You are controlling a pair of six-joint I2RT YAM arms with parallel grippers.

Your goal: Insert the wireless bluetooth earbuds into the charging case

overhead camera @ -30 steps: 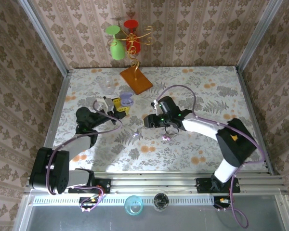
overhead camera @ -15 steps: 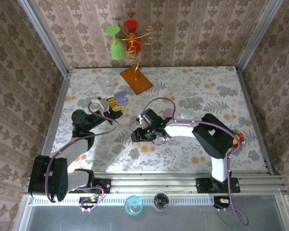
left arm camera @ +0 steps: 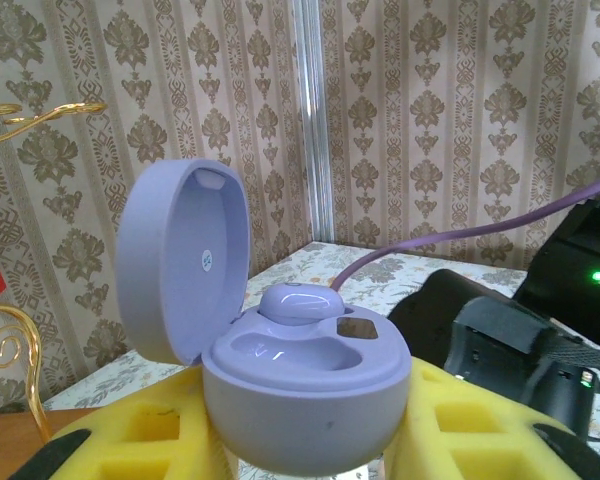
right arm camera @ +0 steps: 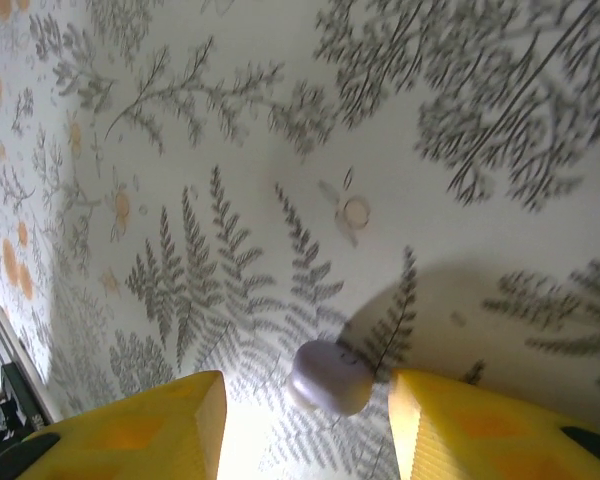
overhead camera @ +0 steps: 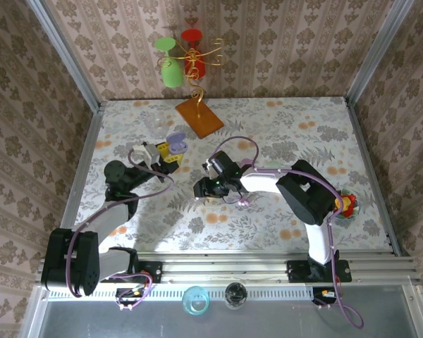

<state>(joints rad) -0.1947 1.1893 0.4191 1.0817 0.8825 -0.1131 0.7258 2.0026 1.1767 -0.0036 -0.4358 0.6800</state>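
Fern-print table (right arm camera: 230,150): right tool (overhead camera: 199,192) apart over lilac earbud (right arm camera: 330,377); left tool (overhead camera: 170,151) clamps upright case (left arm camera: 305,400), lid (left arm camera: 185,265) open.

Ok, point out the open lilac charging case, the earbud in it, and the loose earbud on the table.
open lilac pebble-shaped charging case (left arm camera: 305,420): left wrist view, front wall of its base.
lilac plastic earbud in the case (left arm camera: 298,302): left wrist view, its rounded top.
loose lilac earbud (right arm camera: 330,376): right wrist view, its middle.

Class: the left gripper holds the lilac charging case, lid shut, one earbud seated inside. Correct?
No: the lid stands open, as the left wrist view shows. The left gripper does hold the lilac charging case, one earbud seated inside.
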